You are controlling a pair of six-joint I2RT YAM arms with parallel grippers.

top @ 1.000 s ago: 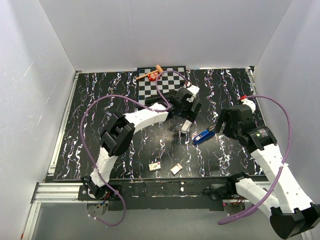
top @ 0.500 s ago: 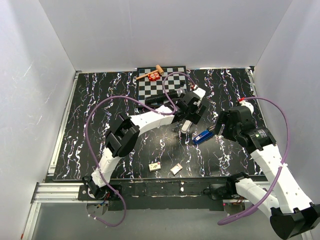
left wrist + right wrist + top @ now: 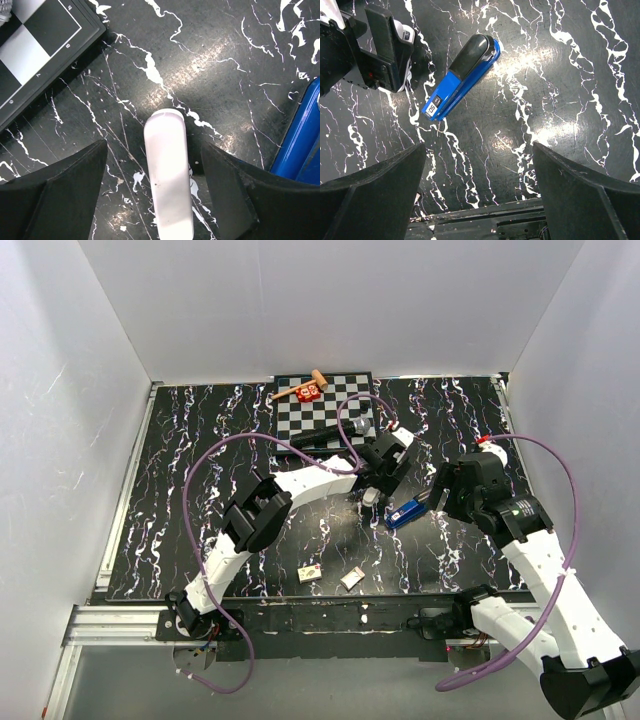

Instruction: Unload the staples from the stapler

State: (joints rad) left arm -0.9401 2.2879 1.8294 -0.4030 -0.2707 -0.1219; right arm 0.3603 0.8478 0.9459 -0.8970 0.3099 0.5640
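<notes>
The blue stapler (image 3: 405,511) with its black end lies closed and flat on the black marbled table. It also shows in the right wrist view (image 3: 462,77) and at the right edge of the left wrist view (image 3: 300,145). My left gripper (image 3: 384,478) is open just left of the stapler, and its jaws straddle a white tube-shaped marker (image 3: 167,180) without touching it. My right gripper (image 3: 477,150) is open and empty, on the near-right side of the stapler and apart from it (image 3: 440,496).
A chessboard (image 3: 325,405) lies at the back with a black microphone (image 3: 320,437) on its near edge. A wooden hammer (image 3: 300,388) and a red piece (image 3: 308,392) sit at its far edge. Two small cards (image 3: 309,571) (image 3: 351,579) lie near the front.
My left arm has moved down and turned a little, and its gripper now stands over the white marker beside the stapler. The right arm and the stapler have barely moved.
</notes>
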